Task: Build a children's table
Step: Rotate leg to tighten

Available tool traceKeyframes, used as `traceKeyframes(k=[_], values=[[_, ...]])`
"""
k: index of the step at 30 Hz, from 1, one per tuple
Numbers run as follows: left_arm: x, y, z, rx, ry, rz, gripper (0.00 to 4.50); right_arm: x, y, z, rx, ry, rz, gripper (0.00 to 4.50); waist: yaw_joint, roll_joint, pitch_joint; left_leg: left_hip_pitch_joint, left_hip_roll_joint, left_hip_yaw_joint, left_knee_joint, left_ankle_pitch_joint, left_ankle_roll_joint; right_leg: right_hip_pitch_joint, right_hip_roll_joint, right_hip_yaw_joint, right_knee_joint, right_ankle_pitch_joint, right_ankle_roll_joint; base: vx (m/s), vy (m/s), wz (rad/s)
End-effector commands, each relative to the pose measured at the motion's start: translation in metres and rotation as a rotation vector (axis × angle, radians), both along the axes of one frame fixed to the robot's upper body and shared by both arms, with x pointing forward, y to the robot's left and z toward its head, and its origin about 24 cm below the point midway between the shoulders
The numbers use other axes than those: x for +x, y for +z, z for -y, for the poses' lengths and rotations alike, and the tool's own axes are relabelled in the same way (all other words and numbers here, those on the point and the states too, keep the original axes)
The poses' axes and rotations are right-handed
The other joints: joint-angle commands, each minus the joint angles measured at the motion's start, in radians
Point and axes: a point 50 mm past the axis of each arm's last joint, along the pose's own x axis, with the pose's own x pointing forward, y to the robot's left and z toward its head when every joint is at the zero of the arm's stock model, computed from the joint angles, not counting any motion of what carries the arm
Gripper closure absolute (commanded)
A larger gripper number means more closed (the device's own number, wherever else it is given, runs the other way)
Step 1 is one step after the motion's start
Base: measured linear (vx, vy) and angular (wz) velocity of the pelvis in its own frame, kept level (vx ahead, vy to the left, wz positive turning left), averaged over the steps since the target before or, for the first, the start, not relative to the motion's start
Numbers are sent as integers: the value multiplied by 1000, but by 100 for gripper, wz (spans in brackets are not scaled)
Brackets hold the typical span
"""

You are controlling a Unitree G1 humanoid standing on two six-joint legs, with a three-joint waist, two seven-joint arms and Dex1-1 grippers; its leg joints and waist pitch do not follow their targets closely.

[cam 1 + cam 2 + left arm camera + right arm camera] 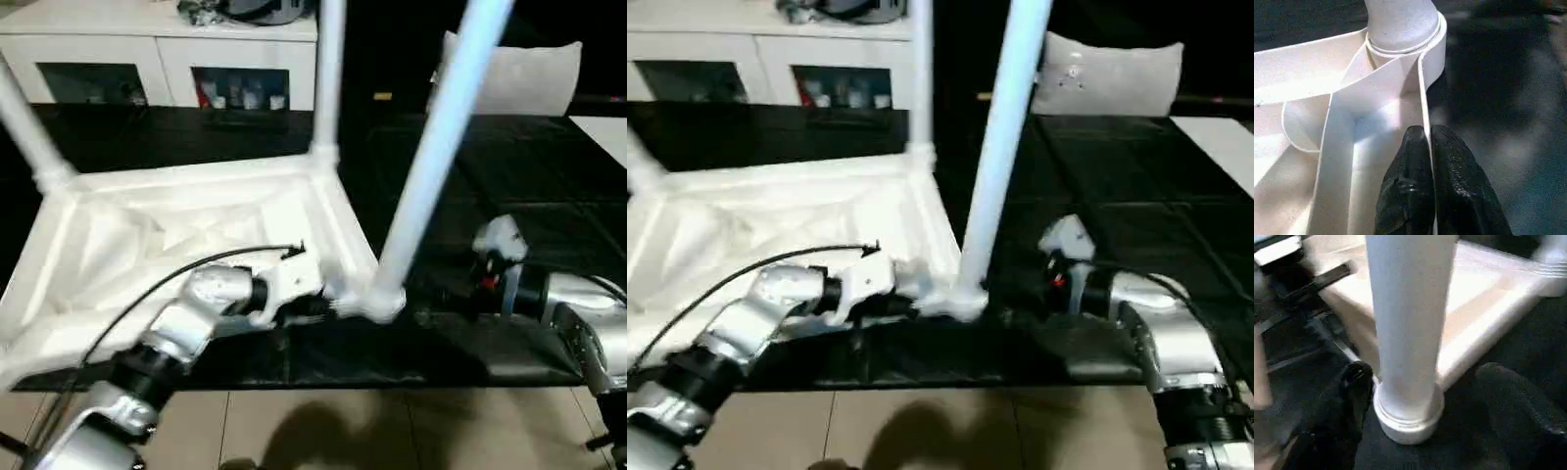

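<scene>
Holding the table top [186,230] steady comes first: it lies upside down on the dark table, and my left gripper [1426,147] is pinched tight on its thin side wall. My right gripper [1415,401] is spread wide around the near leg [436,147], not squeezing. That leg stands upright, I think, so I should push it straight down into its corner.

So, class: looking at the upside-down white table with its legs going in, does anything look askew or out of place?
No. The near leg only seems to lean, and stands about parallel to the far leg. Its foot sits in the near corner socket of the table top, though it may not be fully seated yet.
</scene>
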Motion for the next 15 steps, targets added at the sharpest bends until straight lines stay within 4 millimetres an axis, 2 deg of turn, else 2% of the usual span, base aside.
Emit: traceKeyframes(k=[1, 3, 6, 8, 9, 11, 14, 15], values=[[-9, 3, 11, 21, -146, 3, 450, 1, 6, -3, 5, 82, 2, 130, 1, -16, -64, 12, 55, -14, -65, -189, 72, 51, -84, 56, -74, -309, -167, 0, 0, 0], [-11, 4, 12, 30, -199, -2, 450, -2, 0, -12, 8, 164, -34, 142, 8, -14, -64, 12, 56, -13, -65, -188, 70, 50, -84, 56, -73, -305, -170, 0, 0, 0], [-11, 5, 13, 28, -218, -1, 450, -3, -4, -15, 9, 191, -53, 174, 15, -15, -64, 13, 57, -14, -66, -196, 58, 50, -87, 57, -73, -319, -168, 0, 0, 0], [-10, 6, 14, 26, -223, 0, 450, -3, -5, -16, 13, 205, -62, 182, 16, -16, -64, 13, 57, -14, -66, -195, 55, 50, -87, 57, -73, -318, -167, 0, 0, 0], [-10, 7, 15, 24, -226, 1, 450, -4, -6, -18, 19, 220, -72, 206, 16, -15, -65, 12, 57, -15, -66, -196, 54, 51, -87, 57, -73, -316, -165, 0, 0, 0], [-10, 6, 15, 23, -230, 0, 450, -5, -7, -18, 23, 232, -83, 223, 17, -16, -65, 12, 55, -15, -66, -195, 53, 52, -87, 57, -73, -319, -161, 0, 0, 0], [-10, 6, 14, 20, -231, -3, 450, -6, -8, -18, 30, 248, -98, 230, 18, -15, -66, 10, 55, -15, -65, -183, 55, 52, -86, 57, -72, -314, -160, 0, 0, 0], [-10, 6, 14, 20, -231, -3, 450, -6, -8, -18, 31, 249, -99, 248, 18, -15, -67, 11, 55, -15, -65, -183, 55, 52, -85, 57, -72, -312, -159, 0, 0, 0]])
